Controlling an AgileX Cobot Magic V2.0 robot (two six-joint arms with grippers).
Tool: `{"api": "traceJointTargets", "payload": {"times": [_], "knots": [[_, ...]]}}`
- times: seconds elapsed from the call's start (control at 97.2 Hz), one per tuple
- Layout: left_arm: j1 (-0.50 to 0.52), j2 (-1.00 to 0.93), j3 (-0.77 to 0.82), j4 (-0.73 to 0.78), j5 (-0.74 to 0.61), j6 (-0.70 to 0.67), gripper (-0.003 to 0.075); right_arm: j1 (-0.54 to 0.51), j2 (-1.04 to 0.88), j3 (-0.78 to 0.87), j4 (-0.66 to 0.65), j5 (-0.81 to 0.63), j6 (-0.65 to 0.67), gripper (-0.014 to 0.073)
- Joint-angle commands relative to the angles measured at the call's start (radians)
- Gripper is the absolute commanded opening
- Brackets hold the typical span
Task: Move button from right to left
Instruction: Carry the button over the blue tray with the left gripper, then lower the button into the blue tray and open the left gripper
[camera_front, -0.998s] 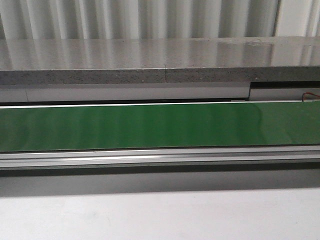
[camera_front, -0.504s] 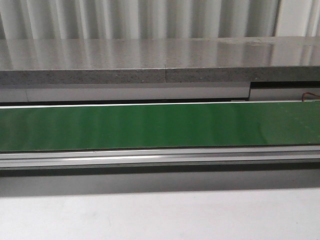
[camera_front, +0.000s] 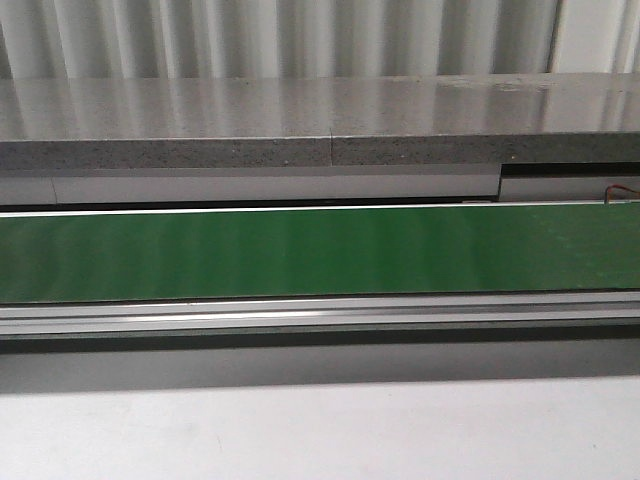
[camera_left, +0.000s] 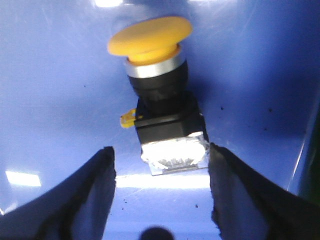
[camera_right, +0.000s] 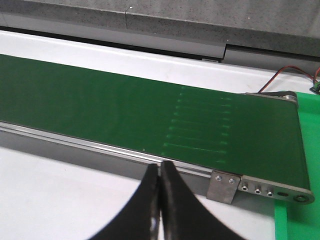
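Observation:
In the left wrist view the button (camera_left: 157, 100) lies on its side on a blue surface (camera_left: 55, 90), its yellow cap pointing away from the fingers and its blocky body end toward them. My left gripper (camera_left: 161, 160) is open; its fingers stand either side of the button's body end without clamping it. My right gripper (camera_right: 160, 172) is shut and empty, above the white table near the green belt's (camera_right: 125, 115) front rail. Neither gripper nor the button shows in the front view.
The green belt (camera_front: 320, 250) runs across the front view, with a grey stone ledge (camera_front: 320, 125) behind it and white table (camera_front: 320, 430) in front. The belt's end roller and metal bracket (camera_right: 222, 185) show in the right wrist view, beside a green mat (camera_right: 297, 220).

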Motion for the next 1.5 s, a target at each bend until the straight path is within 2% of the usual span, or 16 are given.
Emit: {"api": "traceJointTargets", "payload": {"times": [0.0,0.185,0.483,0.884,1.142,1.296,1.491], "knots": [[0.001,-0.094,-0.028,-0.033,-0.035,-0.026,0.0356,0.003,0.008,-0.023,-0.019,-0.079,-0.006,-0.0067],[-0.005,-0.207,-0.028,-0.09,-0.14,-0.104,0.0196,0.003,0.008,-0.023,-0.019,-0.079,-0.006,-0.0067],[-0.098,-0.4,-0.025,-0.093,-0.222,-0.19,-0.0021,0.003,0.008,-0.023,-0.019,-0.079,-0.006,-0.0067],[-0.332,-0.556,-0.025,-0.103,-0.236,-0.344,-0.0021,0.003,0.008,-0.023,-0.019,-0.079,-0.006,-0.0067],[-0.488,-0.633,-0.01,-0.105,-0.255,-0.381,-0.0021,0.003,0.008,-0.023,-0.019,-0.079,-0.006,-0.0067],[-0.544,-0.716,0.09,-0.11,-0.329,-0.401,-0.0021,0.003,0.008,-0.023,-0.019,-0.079,-0.006,-0.0067],[-0.56,-0.855,0.26,-0.151,-0.398,-0.401,-0.0021,0.003,0.008,-0.023,-0.019,-0.079,-0.006,-0.0067]]}}
